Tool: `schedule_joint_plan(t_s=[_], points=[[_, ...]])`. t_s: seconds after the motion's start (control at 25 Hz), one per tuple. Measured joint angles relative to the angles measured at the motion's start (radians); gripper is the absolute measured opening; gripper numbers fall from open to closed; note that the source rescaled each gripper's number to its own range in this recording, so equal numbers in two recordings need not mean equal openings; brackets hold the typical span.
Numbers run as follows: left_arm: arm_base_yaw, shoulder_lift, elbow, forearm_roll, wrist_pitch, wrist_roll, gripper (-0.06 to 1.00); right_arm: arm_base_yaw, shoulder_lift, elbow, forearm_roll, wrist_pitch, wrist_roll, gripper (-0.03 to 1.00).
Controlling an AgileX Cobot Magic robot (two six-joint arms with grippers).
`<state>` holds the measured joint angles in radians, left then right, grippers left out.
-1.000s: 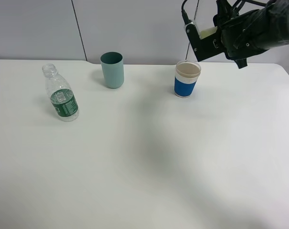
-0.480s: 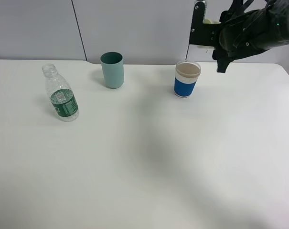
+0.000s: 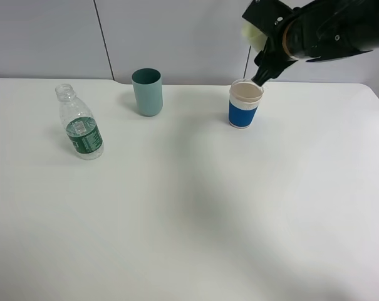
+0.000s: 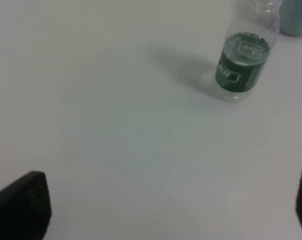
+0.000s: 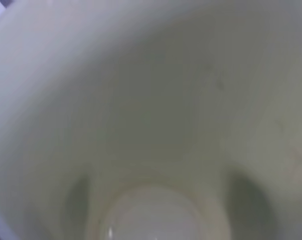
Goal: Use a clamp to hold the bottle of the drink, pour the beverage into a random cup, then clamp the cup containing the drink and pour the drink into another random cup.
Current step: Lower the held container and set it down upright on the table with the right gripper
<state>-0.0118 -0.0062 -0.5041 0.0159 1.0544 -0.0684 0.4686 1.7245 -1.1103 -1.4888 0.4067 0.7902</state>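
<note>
My right gripper (image 3: 262, 44) is shut on the pale yellow-green cup (image 3: 252, 34), held tilted just above the white cup with the blue band (image 3: 245, 105) at the back right. The right wrist view is filled by the held cup's pale inside (image 5: 151, 120). I can make out no liquid in any frame. The clear bottle (image 3: 79, 125) with the green label stands upright and uncapped at the left. It also shows in the left wrist view as the bottle (image 4: 243, 62), well ahead of my open left gripper (image 4: 165, 202), which has nothing between its fingers.
A teal cup (image 3: 146, 91) stands at the back, between the bottle and the blue-banded cup; its edge is the teal cup (image 4: 295, 17) beside the bottle in the left wrist view. The white table (image 3: 195, 207) ends at a grey wall behind.
The right arm has rolled and shifted a little left, tipping the yellow-green cup back toward upright over the blue-banded cup. Bottle and both standing cups have not moved.
</note>
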Motion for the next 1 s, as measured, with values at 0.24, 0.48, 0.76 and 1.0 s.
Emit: schedule_joint_plan(t_s=[0.24, 0.48, 0.76, 1.0], points=[[0.000, 0.000, 0.000, 0.000, 0.000, 0.000, 1.00, 0.039, -0.071, 0.000, 0.237, -0.244, 0.007, 0.03], [0.000, 0.000, 0.000, 0.000, 0.000, 0.000, 1.00, 0.078, -0.080, 0.000, 0.433, -0.506, -0.001, 0.03], [0.000, 0.000, 0.000, 0.000, 0.000, 0.000, 1.00, 0.118, -0.043, 0.000, 0.599, -0.704, -0.103, 0.03], [0.000, 0.000, 0.000, 0.000, 0.000, 0.000, 1.00, 0.168, 0.038, 0.000, 0.840, -0.723, -0.355, 0.03]])
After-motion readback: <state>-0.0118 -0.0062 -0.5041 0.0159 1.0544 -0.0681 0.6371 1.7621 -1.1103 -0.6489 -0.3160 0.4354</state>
